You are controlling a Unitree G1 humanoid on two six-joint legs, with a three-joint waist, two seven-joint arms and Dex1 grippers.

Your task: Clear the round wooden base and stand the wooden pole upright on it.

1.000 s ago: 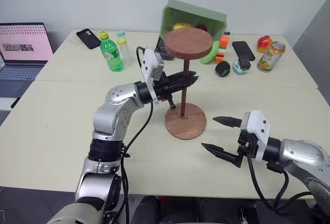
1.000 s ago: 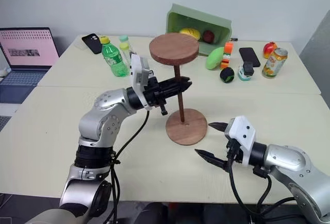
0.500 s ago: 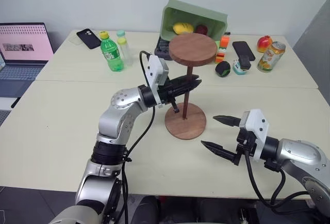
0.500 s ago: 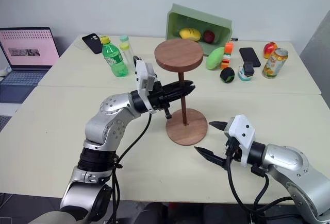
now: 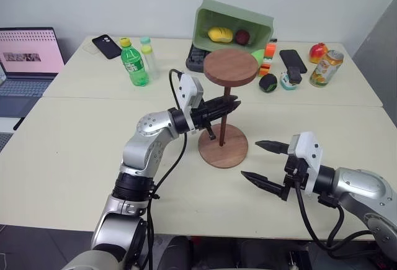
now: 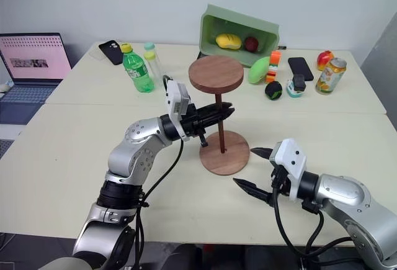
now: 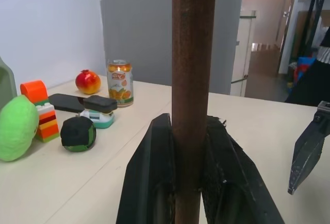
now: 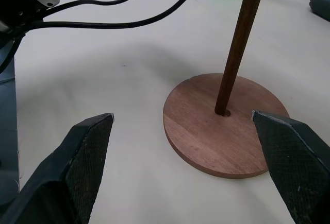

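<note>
Left pincer (image 6: pixel 227 110) pinching the wooden pole (image 6: pixel 219 127) (upright, foot in the centre hole of the round wooden base (image 6: pixel 224 153)), right pincer (image 6: pixel 254 169) spread wide beside the base, bench (image 6: pixel 62 152), can label unreadable

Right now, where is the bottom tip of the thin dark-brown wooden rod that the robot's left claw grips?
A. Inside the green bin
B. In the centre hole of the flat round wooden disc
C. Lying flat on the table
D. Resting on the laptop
B: the thin dark-brown wooden rod, clamped by the left gripper, stands with its tip in the centre hole of the flat round wooden disc.
</note>
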